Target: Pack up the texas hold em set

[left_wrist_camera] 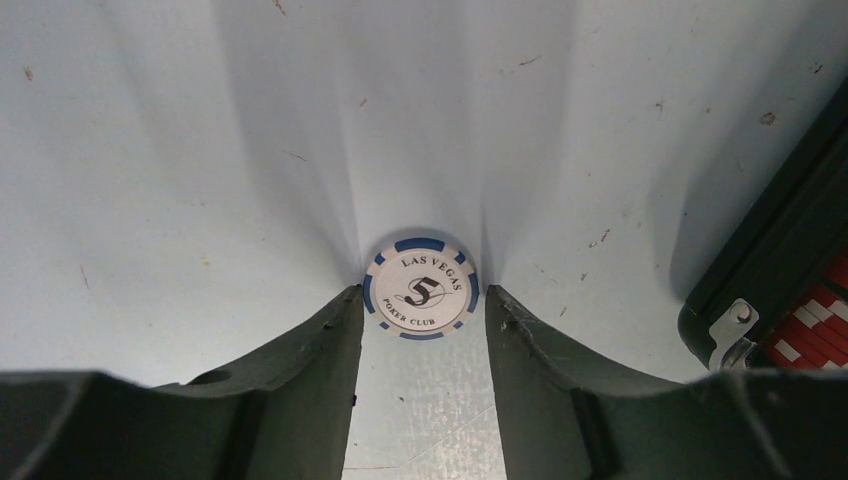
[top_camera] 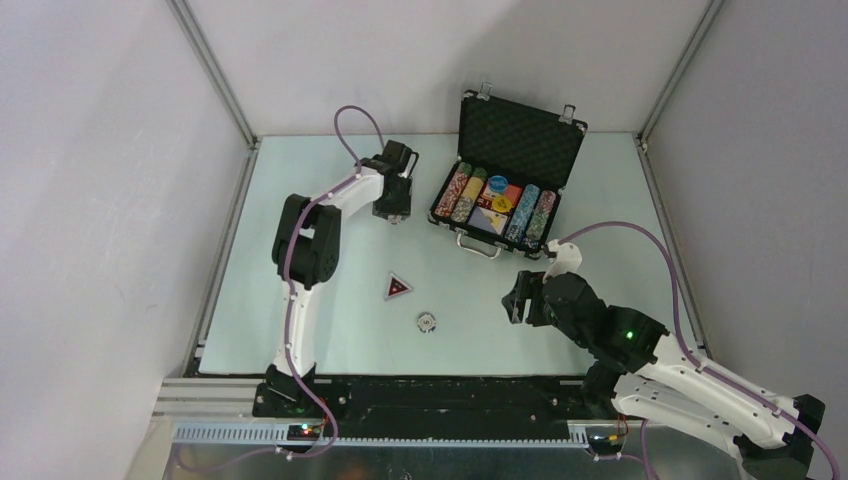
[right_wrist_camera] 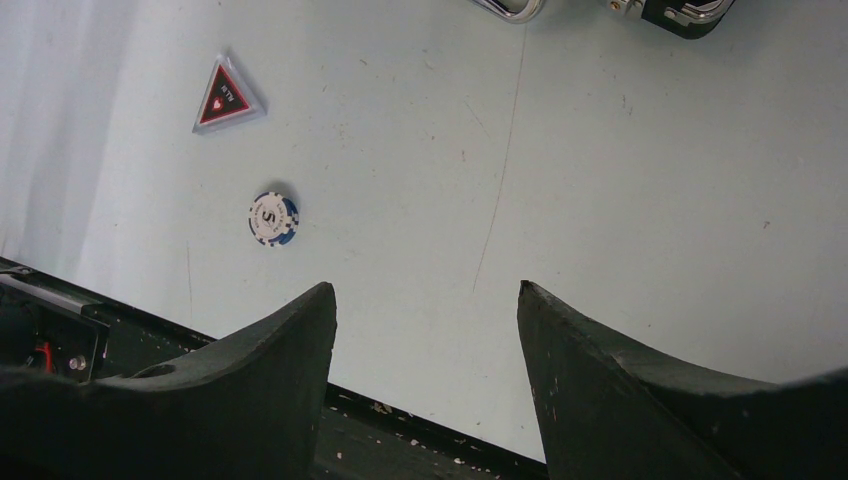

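The black briefcase (top_camera: 520, 140) stands open at the back, its tray holding rows of poker chips (top_camera: 458, 192), a blue disc (top_camera: 497, 184) and a yellow disc (top_camera: 502, 204). My left gripper (top_camera: 392, 212) is low over the table just left of the case. Its jaws (left_wrist_camera: 423, 290) stand open, closely flanking a white and blue "5" chip (left_wrist_camera: 421, 288) that lies flat on the table. My right gripper (top_camera: 520, 300) is open and empty (right_wrist_camera: 425, 290) in front of the case. A dark triangular piece (top_camera: 398, 288) and a second chip (top_camera: 427, 323) lie at mid-table. No dice show.
The case's silver handle (top_camera: 478, 245) points toward me, and its corner with a latch (left_wrist_camera: 735, 325) is close on the left gripper's right. The right wrist view shows the triangle (right_wrist_camera: 225, 98), the loose chip (right_wrist_camera: 274, 219) and the table's black front rail (right_wrist_camera: 400, 430).
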`<state>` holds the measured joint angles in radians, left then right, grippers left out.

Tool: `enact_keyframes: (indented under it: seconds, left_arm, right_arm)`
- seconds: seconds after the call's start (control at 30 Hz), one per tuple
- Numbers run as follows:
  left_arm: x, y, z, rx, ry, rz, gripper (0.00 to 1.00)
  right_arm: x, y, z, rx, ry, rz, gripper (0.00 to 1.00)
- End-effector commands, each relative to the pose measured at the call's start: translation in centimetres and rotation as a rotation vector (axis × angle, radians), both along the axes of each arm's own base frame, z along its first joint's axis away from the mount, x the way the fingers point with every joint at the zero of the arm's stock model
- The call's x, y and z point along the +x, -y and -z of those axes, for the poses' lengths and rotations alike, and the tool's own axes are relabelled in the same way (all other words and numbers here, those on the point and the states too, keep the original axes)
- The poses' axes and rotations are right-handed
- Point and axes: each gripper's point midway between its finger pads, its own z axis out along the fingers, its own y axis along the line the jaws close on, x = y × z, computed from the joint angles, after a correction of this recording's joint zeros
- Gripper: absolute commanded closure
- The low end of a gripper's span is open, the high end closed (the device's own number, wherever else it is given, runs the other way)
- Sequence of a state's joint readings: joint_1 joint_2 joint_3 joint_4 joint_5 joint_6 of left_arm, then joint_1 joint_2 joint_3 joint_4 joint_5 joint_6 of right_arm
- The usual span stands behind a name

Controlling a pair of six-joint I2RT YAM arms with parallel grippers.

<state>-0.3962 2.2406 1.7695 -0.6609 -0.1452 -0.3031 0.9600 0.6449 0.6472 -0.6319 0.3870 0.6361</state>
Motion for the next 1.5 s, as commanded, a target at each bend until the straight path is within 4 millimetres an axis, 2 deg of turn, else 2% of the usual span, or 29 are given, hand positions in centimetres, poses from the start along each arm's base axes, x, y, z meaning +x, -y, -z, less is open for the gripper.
enact_keyframes:
  seconds: [0.0,0.37,0.67,0.77,0.87,1.13,1.47]
  left_arm:
    - [0.1,-0.3,0.0,0.011,-0.005,0.016,0.47]
    - [-0.4,-0.7,0.1,0.026,-0.013,0.019,0.53]
    - [-2.9,-1.6,0.4,0.034,-0.032,0.006,0.56]
    - [-3.5,-1.7,-0.1,0.026,-0.013,-0.004,0.57]
    - [-4.1,-1.5,-0.6,0.010,0.006,-0.005,0.57]
    - [-6.4,-1.0,-0.2,0.003,0.016,0.009,0.57]
    - [-7.3,0.3,-1.6,-0.013,0.051,0.033,0.57]
  right_arm:
    - [0.3,0.4,-0.2,0.001,0.015,0.026,0.29]
    - [0.3,0.5,-0.2,-0.002,0.015,0.029,0.29]
    - [0.4,0.2,-0.1,-0.001,0.010,0.026,0.29]
    - [0.4,0.2,0.0,-0.003,0.009,0.024,0.29]
    - [0.3,0.0,0.0,0.009,0.010,0.018,0.29]
    - [0.2,-0.1,0.0,0.014,0.009,0.013,0.29]
    - [0.1,-0.3,-0.1,0.025,0.009,0.006,0.29]
